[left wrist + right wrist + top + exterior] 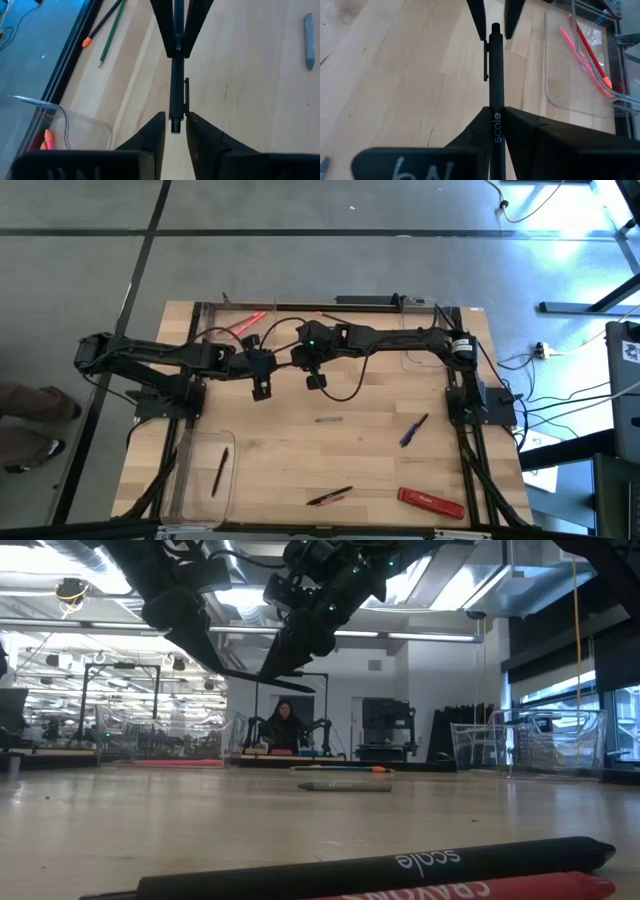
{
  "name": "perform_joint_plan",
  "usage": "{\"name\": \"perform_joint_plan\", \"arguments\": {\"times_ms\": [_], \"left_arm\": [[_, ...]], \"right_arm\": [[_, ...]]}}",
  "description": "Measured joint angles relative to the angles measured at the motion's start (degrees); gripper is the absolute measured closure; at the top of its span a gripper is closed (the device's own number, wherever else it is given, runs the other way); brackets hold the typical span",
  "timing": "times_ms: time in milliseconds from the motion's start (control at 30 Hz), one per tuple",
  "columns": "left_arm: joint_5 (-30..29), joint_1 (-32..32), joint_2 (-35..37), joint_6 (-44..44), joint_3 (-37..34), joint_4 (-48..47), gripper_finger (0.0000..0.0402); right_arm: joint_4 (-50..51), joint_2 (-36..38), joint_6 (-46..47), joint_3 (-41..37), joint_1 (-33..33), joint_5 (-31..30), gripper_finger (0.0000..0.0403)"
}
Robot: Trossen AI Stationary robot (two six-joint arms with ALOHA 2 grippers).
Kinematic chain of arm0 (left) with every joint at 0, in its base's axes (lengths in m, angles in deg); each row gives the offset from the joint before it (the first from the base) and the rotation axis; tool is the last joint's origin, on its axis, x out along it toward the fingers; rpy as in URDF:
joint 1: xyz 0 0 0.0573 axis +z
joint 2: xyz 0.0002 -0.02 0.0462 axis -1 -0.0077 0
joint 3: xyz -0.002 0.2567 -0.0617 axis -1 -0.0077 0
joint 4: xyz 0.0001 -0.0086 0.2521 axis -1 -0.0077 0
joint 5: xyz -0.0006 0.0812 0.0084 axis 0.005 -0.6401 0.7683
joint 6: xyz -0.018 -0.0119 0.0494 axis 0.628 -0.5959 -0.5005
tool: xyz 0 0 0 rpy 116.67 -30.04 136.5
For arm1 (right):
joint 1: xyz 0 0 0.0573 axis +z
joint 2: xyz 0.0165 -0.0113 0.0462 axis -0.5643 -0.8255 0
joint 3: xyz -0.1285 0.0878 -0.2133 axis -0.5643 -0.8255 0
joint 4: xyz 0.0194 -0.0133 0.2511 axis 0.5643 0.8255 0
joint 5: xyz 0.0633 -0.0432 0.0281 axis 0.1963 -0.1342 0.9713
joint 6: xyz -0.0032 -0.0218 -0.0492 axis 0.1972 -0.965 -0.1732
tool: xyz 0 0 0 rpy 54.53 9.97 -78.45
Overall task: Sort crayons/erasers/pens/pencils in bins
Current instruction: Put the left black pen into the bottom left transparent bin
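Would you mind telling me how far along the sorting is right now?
Done: one black pen lies in the near-left bin. In hand: a black pen passes from right gripper, shut on it, to open left gripper. Left: purple pen, red bar, grey stick, black pen, red crayon, two pencils.

A pale, planked wooden worktop (300, 450) stands on a grey concrete floor (300, 270) crossed by dark seams, with black cables (560, 405) trailing over the floor to one side. Seen level across the worktop, a large open workshop stretches behind, lit by long ceiling strip lights (420, 637) beneath exposed silver ducting (60, 560). A person in dark clothing (284, 726) sits at a distant station. Tall windows (610, 700) line one wall beside a black cabinet (386, 730).
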Motion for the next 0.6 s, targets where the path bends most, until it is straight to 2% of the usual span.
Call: {"name": "perform_joint_plan", "arguments": {"times_ms": [300,600], "left_arm": [[2.2,0.0,0.0,0.2,0.0,-0.2,0.0394],[2.4,0.0,0.0,0.5,0.0,-0.2,0.0399]], "right_arm": [[0.3,0.0,0.0,0.0,0.0,0.0,0.0358],[0.3,0.0,0.0,0.0,0.0,0.0,0.0358]]}}
